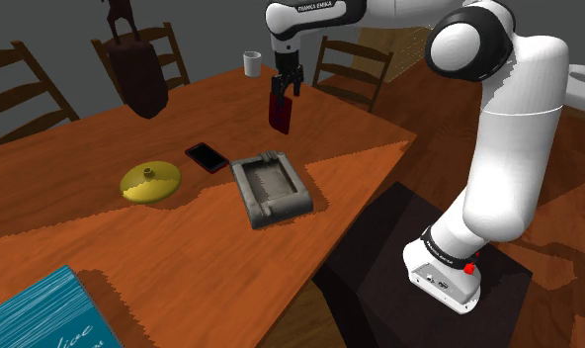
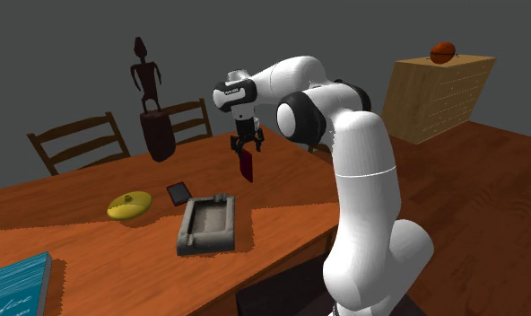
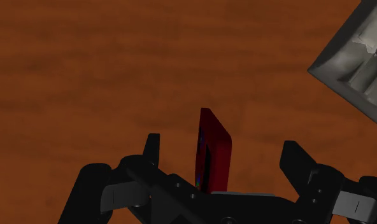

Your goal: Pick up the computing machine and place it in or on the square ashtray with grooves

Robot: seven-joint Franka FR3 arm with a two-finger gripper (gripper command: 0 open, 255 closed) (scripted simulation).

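- The gripper (image 1: 284,91) (image 2: 247,145) hangs over the wooden table (image 1: 103,138), pointing down. The white arm comes in from the stand (image 1: 419,287) at 4 o'clock in the shoulder view.
- In the wrist view the two black fingers (image 3: 151,147) stand wide apart.
- The dark red calculator (image 1: 280,114) (image 2: 246,167) (image 3: 214,153) stands upright and edge-on between them. There is a gap on each side, and neither finger touches it.
- In the shoulder view the calculator sits directly at 6 o'clock of the gripper, just beneath it. I cannot tell whether its lower edge reaches the tabletop.
- The grey square ashtray (image 1: 243,193) (image 2: 187,232) (image 3: 356,57) lies flat on the table at 6 o'clock of the calculator in the shoulder view, well apart from it. Its grooved rim is visible and nothing lies in it.
- A black phone (image 1: 207,156) lies flat at 10 o'clock of the ashtray, just beside it.
- A yellow dish (image 1: 150,182) rests at 9 o'clock of the ashtray, beyond the phone.
- A white cup (image 1: 251,63) stands near the far table edge, at 11 o'clock of the gripper.
- A dark vase (image 1: 137,74) with a figurine on top stands at 9 o'clock of the cup.
- A teal book (image 1: 43,316) lies at 7 o'clock of the ashtray, at the near corner.
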